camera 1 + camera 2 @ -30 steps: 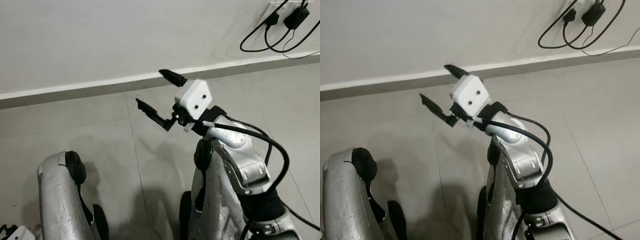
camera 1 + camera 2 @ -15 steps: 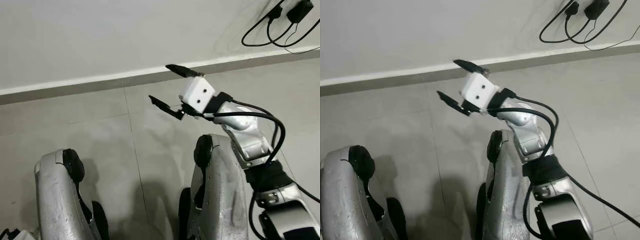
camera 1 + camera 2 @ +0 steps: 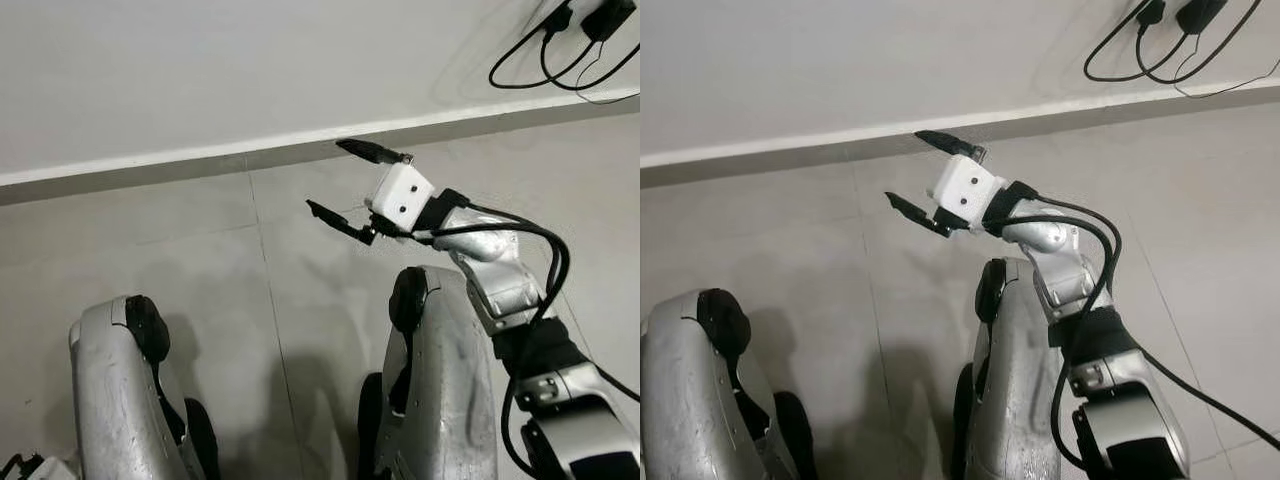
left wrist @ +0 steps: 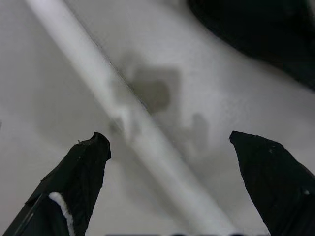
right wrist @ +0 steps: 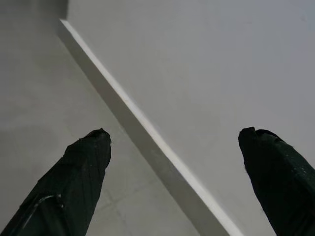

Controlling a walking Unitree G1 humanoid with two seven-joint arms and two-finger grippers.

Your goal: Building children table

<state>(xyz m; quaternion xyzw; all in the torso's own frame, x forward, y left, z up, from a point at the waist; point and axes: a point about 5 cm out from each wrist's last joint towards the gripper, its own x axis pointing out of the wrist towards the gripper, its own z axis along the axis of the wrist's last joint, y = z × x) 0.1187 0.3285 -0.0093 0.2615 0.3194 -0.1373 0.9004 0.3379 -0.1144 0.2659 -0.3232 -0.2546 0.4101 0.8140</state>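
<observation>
- Grey tiled floor [image 3: 200, 260] fills the lower scene; a pale wall [image 3: 200, 70] runs across twelve o'clock, one baseboard [image 3: 150, 170] between them.
- Two silver robot legs: one [image 3: 115, 400] at seven o'clock, one [image 3: 440, 390] at five o'clock.
- Right end effector [image 3: 350, 183] raised near centre, fingers spread wide apart, holding nothing, touching nothing, aimed toward the baseboard.
- Left end effector [image 4: 167, 147] fingers also wide apart, empty, over the floor.
- Black cables [image 3: 560, 50] hang at one o'clock on the wall.
- Table parts: I cannot tell where they are.
</observation>
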